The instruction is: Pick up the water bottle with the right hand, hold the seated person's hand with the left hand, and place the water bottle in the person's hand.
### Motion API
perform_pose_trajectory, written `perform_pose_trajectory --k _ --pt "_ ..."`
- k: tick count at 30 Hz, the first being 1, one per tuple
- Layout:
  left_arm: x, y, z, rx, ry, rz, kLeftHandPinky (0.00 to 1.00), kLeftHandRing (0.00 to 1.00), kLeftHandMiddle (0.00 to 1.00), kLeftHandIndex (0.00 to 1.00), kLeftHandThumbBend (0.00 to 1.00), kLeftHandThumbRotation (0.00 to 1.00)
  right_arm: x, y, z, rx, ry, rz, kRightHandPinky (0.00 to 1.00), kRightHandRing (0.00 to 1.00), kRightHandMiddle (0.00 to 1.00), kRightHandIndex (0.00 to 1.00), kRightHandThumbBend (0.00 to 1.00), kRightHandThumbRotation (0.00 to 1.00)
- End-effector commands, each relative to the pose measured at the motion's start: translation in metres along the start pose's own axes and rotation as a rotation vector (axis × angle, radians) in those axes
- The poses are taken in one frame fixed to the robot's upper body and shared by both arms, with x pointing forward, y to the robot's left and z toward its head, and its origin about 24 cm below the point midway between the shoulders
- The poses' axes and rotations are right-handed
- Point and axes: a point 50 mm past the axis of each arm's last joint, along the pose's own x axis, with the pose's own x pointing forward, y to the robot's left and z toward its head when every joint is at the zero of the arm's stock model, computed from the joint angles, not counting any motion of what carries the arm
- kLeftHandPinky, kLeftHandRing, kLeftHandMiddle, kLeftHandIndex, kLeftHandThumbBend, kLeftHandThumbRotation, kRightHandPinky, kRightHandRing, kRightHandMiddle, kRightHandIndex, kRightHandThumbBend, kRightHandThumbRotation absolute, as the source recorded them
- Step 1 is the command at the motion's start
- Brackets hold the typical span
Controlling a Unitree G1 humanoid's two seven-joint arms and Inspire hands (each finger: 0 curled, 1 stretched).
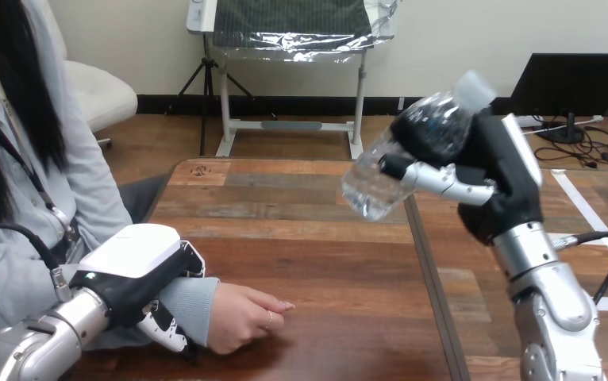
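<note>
My right hand is raised above the table's right half, fingers and thumb curled round a clear plastic water bottle. The bottle is tilted, its white cap up to the right and its base down to the left, well clear of the table. At the lower left my left hand lies over the person's grey-sleeved wrist, its fingers curled down round the sleeve. The person's hand rests on the wooden table, loosely closed, just right of my left hand.
The person sits at the left edge, the forearm reaching in along the table's near side. A dark seam runs front to back across the table, just left of my right arm.
</note>
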Motion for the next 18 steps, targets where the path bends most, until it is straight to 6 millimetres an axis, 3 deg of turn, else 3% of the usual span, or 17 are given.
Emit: perform_pose_trajectory --k 1,18 --pt "0.007 0.038 0.016 0.009 -0.073 0.153 0.24 0.25 0.3 0.28 0.81 0.0 0.019 0.004 0.015 -0.009 -0.087 0.028 0.24 0.32 0.42 0.42 0.57 0.0" --pt "0.008 0.061 0.029 0.061 -0.111 0.202 0.26 0.27 0.32 0.35 0.78 0.0 0.023 0.01 0.0 -0.017 -0.044 0.053 0.25 0.34 0.43 0.43 0.6 0.0"
